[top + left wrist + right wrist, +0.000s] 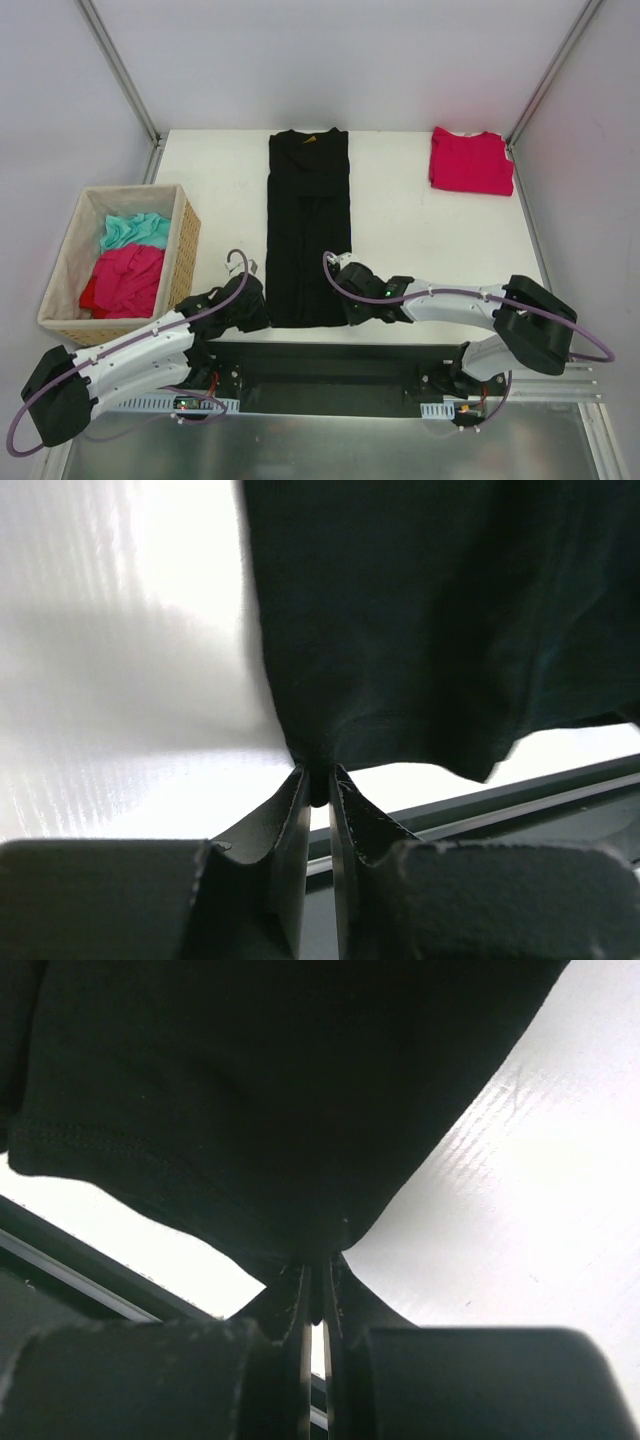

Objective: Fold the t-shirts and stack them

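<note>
Here, left gripper [318,780], right gripper [318,1266], pinching black t-shirt [308,220] (near hem).

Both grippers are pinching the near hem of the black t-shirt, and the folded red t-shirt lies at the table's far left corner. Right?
Not quite: the folded red t-shirt lies at the far right corner of the table, as the top view shows. The left gripper and right gripper do pinch the near hem of the black t-shirt.
</note>
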### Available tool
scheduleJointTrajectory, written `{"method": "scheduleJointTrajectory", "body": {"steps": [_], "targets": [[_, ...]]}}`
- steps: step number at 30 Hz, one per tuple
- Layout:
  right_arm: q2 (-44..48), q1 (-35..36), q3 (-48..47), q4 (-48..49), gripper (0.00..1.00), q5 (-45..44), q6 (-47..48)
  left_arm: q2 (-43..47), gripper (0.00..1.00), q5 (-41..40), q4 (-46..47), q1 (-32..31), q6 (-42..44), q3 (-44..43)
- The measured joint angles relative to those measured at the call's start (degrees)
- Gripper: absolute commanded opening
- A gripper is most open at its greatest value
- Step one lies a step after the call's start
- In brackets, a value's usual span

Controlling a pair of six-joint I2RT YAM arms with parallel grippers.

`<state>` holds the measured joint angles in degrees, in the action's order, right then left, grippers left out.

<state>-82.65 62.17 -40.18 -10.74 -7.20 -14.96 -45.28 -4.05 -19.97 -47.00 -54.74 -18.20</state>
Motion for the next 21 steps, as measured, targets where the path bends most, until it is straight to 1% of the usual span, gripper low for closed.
{"method": "scheduleJointTrajectory", "body": {"steps": [4,11,15,21], "targets": [[-0.4,1.7,-1.7,-1.6,0.01,-1.1,0.3,-2.6,0.10,0.0,0.0,1.1,2.1,-4.2],[-0.3,2.1,-7.1,-5.6,0.01,-2.8,2.9,-7.4,0.10,1.5,0.2,5.7,8.1,-13.6],[-0.3,0.9,-8.8,-6.5,0.01,-3.0,4.4,-9.7,0.10,3.0,0.5,9.0,11.5,-17.2],[-0.3,-3.1,-9.8,-8.1,0.01,-3.0,6.1,-11.7,0.10,5.4,0.5,11.9,14.5,-19.1]]}}
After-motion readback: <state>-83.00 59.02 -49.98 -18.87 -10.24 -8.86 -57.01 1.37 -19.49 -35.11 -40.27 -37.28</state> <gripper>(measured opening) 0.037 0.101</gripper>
